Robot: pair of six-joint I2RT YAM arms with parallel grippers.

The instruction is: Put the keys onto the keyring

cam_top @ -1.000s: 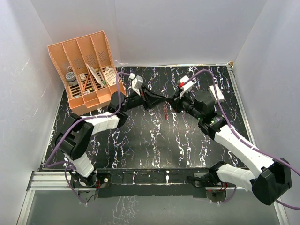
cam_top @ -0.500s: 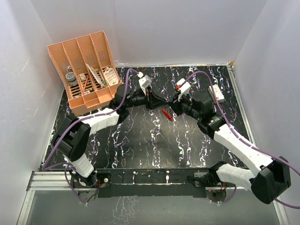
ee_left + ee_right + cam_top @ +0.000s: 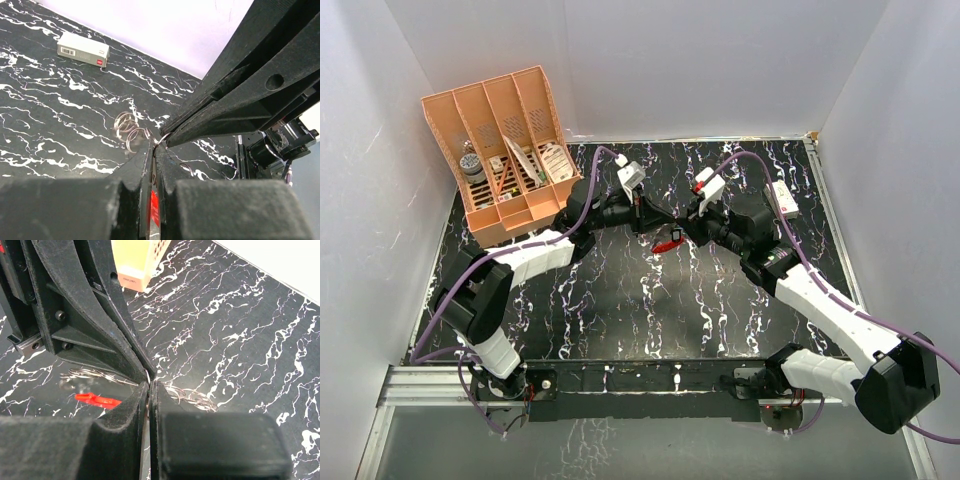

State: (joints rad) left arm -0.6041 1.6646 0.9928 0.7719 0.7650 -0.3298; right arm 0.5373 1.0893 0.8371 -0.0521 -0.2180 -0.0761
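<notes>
My two grippers meet tip to tip above the middle of the black marbled table [image 3: 620, 310]. The left gripper [image 3: 659, 220] [image 3: 154, 145] is shut. The keyring's red crescent [image 3: 155, 209] shows in the slit between its fingers, and from above the same red piece [image 3: 668, 245] hangs level just under the tips. The right gripper [image 3: 678, 226] [image 3: 149, 386] is shut too, with a thin wire ring [image 3: 149, 375] pinched at its tips. That wire [image 3: 163, 137] bridges both pairs of tips. I cannot make out the keys.
Loose wire rings [image 3: 127, 132] [image 3: 194, 396] hang at the tips of the grippers. A small white box with a red mark [image 3: 82, 49] [image 3: 782, 195] sits at the back right. An orange divided organizer [image 3: 505, 150] stands at the back left. White walls close in the table.
The left jaws have closed down further. The red crescent swung from upright to level beneath the tips. Both wrists shifted slightly.
</notes>
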